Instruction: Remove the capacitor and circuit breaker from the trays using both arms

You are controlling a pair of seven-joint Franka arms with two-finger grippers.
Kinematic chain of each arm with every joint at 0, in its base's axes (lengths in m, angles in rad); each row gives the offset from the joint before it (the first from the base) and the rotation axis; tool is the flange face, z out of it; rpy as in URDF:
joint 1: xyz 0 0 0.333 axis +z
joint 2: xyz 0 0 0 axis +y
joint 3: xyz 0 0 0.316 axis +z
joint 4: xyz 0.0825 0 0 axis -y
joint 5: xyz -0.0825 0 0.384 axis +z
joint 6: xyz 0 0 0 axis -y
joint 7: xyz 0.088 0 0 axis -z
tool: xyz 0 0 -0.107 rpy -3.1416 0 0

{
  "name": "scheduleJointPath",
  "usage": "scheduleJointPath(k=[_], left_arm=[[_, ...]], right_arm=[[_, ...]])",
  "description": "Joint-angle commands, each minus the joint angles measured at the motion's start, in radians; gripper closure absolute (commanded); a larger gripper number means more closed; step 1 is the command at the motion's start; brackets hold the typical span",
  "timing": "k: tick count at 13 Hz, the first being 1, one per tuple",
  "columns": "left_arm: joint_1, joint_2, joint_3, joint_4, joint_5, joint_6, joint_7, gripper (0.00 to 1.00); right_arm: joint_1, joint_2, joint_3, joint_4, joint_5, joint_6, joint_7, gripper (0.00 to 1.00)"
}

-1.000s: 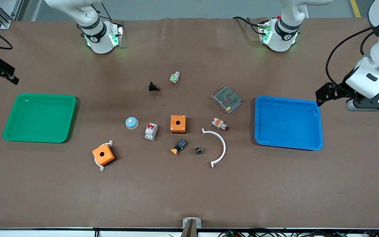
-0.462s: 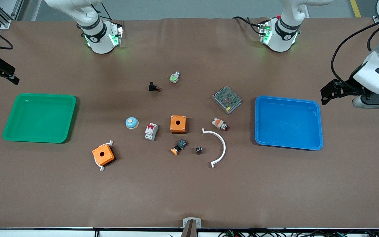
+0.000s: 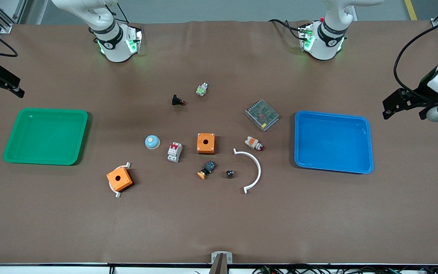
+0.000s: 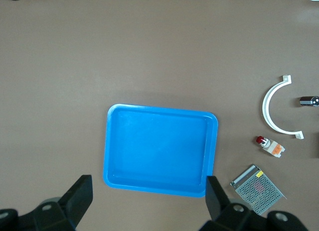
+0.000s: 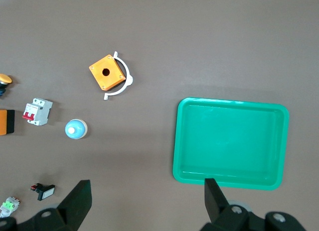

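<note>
The capacitor, a tiny black cylinder, stands mid-table beside a white arc; it also shows in the left wrist view. The breaker, a white-grey block with a red top, lies toward the right arm's end from it and shows in the right wrist view. My left gripper is open and empty, high over bare table by the blue tray. My right gripper is open and empty, high over bare table by the green tray. Both are far from the two parts.
The blue tray and the green tray are both empty. Around the parts lie two orange boxes, a white arc, a metal power supply, a blue dome and several small buttons.
The left arm has swung outward toward its end of the table, away from the blue tray. The right arm has barely shifted. The parts have not moved.
</note>
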Motion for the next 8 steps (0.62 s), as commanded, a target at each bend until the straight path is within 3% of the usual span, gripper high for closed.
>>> scheduleJointPath(k=[1, 8], left_arm=[[0.006, 0.017, -0.005, 0.038, -0.004, -0.032, -0.003, 0.00], [0.006, 0.017, -0.005, 0.038, -0.007, -0.046, 0.007, 0.00]], right_arm=[[-0.171, 0.003, 0.152, 0.006, 0.005, -0.012, -0.013, 0.00], [-0.176, 0.014, 0.155, -0.002, 0.001, -0.052, -0.013, 0.00]])
